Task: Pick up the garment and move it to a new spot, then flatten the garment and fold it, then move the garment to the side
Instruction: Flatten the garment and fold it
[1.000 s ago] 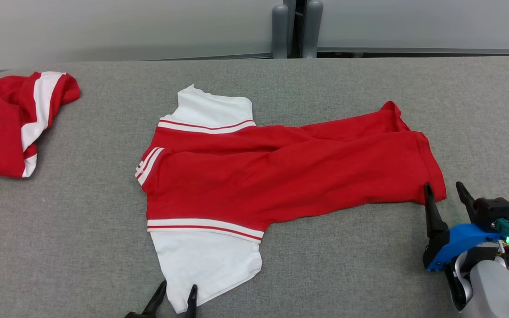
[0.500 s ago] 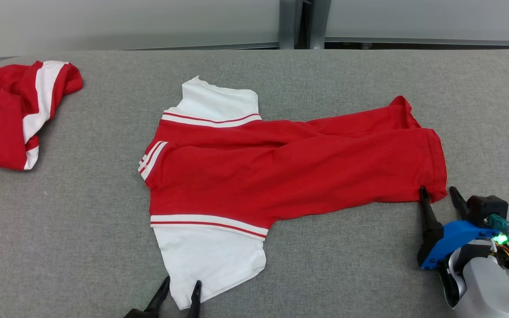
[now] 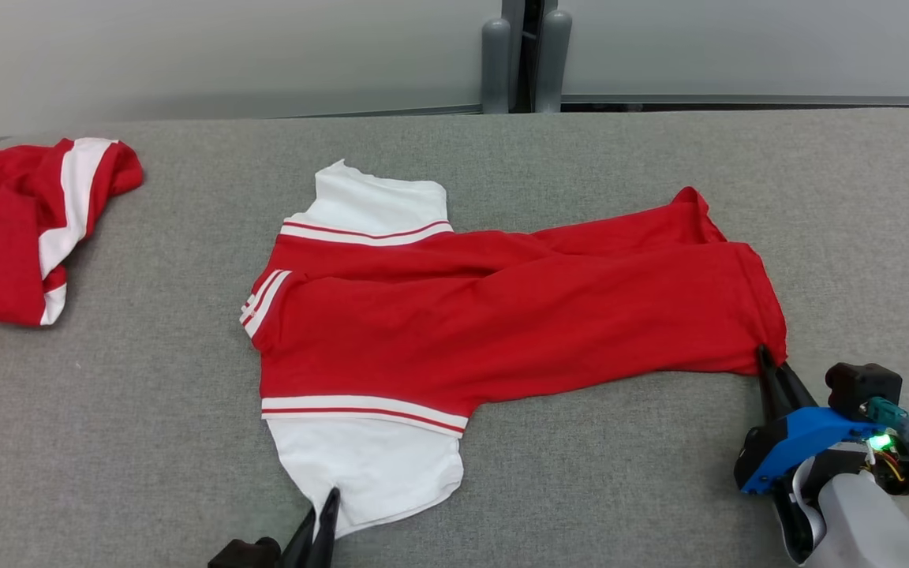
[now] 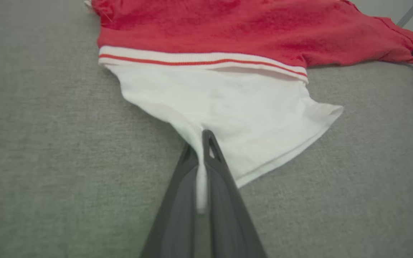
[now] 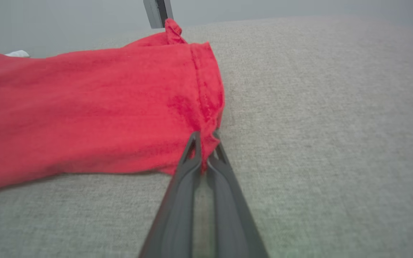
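Left hand (image 3: pixel 328 497) and right hand (image 3: pixel 768 356), earlier open, now tight on the outspread red-and-white garment (image 3: pixel 502 315).

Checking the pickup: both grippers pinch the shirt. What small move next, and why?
Probably raise both together a little: the left gripper is shut on the white sleeve, the right gripper on the red hem, and the shirt rests on the table.

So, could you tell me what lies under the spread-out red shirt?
The shirt rests on the grey table, which is visible all around it; whatever the cloth covers is hidden.
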{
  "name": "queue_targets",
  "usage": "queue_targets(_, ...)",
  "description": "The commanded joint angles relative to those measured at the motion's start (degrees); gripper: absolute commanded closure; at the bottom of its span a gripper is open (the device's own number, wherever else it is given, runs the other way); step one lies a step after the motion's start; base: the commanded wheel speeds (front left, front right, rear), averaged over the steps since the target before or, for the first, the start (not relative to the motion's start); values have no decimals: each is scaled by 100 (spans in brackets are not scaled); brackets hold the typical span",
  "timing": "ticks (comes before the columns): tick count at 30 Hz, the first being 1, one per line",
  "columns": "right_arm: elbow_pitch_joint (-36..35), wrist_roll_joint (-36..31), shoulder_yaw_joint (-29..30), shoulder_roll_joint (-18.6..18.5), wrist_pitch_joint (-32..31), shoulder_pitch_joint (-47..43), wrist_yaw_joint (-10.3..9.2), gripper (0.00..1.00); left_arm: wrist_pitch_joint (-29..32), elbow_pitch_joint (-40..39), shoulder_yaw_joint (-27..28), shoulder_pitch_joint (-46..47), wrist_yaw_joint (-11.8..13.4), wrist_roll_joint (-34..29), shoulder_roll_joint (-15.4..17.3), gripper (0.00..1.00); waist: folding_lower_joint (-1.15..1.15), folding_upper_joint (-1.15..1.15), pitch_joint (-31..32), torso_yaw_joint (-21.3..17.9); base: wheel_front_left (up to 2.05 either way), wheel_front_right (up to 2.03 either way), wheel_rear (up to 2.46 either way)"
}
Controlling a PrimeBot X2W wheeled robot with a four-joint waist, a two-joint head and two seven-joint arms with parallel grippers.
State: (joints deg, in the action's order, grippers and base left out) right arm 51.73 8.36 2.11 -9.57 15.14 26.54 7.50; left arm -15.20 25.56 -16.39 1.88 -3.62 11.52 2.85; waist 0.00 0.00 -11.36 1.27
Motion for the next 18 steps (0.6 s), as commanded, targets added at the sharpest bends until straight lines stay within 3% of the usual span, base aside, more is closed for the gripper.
queue_targets(1,-160,71,-36,-10,-2,-165,-2,100,7,-146,109,-17,27,-19,16,100,0,0,88,-36,0,0,0)
queue_targets(10,-1096,213,-304,-58,0,-377,-2,100,7,-752,430,552,-35,-280,253,100,0,0,187,-154,0,0,0)
queue_targets(18,-1833,367,-663,-144,0,406,-2,100,7,-935,780,2258,-111,-521,726,100,0,0,-144,-417,0,0,0)
